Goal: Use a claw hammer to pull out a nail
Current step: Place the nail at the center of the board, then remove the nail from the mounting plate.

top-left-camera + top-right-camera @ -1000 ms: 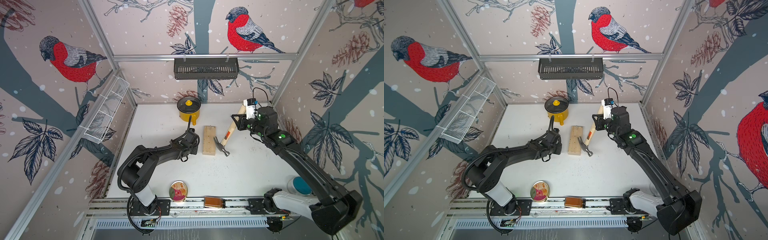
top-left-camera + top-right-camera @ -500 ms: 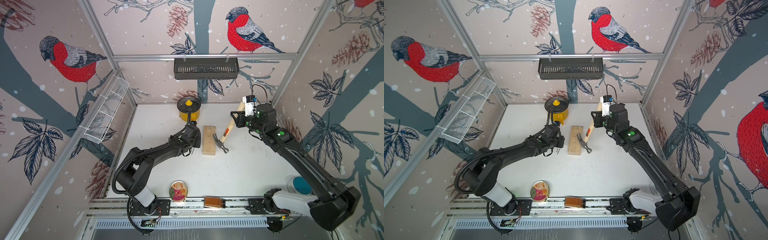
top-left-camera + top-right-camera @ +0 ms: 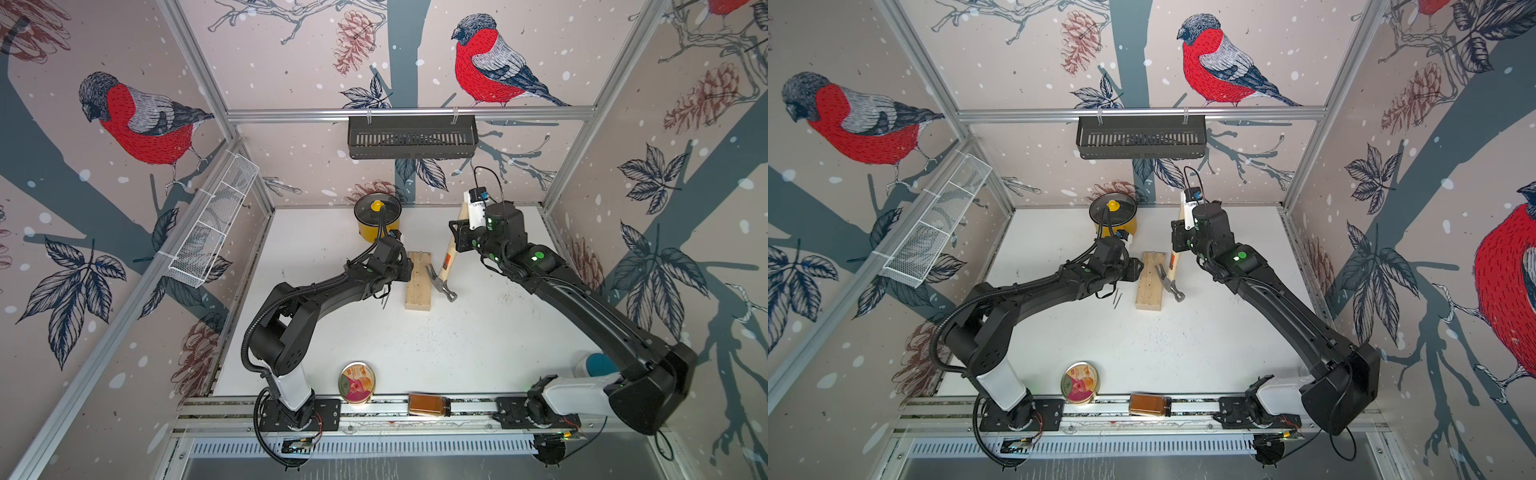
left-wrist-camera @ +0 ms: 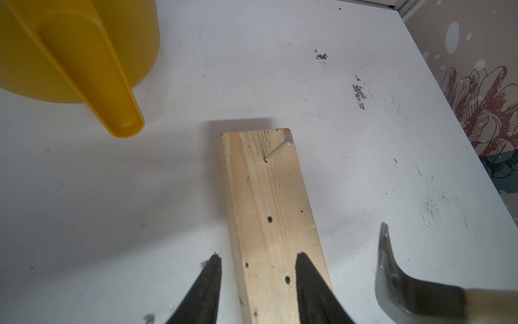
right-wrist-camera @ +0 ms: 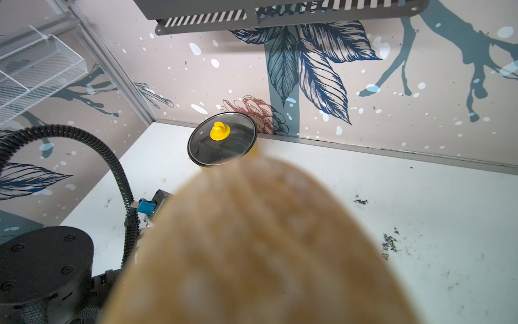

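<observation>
**Claw hammer** [image 3: 445, 266] in both top views [image 3: 1170, 266]: held aslant just beside the wood block [image 3: 418, 282], on the right arm's side, over the white table [image 3: 478, 332]. Long axis running from the steel head, low and level with the block's middle, up the pale handle toward the back wall, butt end highest. Forked claw turned toward the block, striking face away from it. Orange-and-black label on the handle just above the head. Gripped mid-handle by the right gripper [image 3: 457, 239], clamped tight on the wood. Left gripper [image 3: 405, 270] at the block's opposite edge, parted partway, holding nothing.

**Left wrist view only:**
- nail [image 4: 280, 150] leaning out of the block's far end, head clear of the wood, with empty holes nearer the camera
- dark fingers [image 4: 208, 283] spread, one beside the block and one over it
- claw hammer [image 4: 392, 275] seen only as its curved claw and the start of its pale handle, apart from the block and short of the nail
- side handle of the yellow pot [image 4: 70, 50]

**Right wrist view only:** claw hammer [image 5: 252, 238] reduced to a large blur of handle butt, with the yellow pot [image 5: 222, 140] and its glass lid behind.

**Hidden or unclear:** nail hardly discernible from above. Right gripper's fingers hard to separate from the wrist in the top views and unseen in its own wrist view. Contact between hammer head and table not determinable. Hammer cut off at the frame edge in the left wrist view.
</observation>
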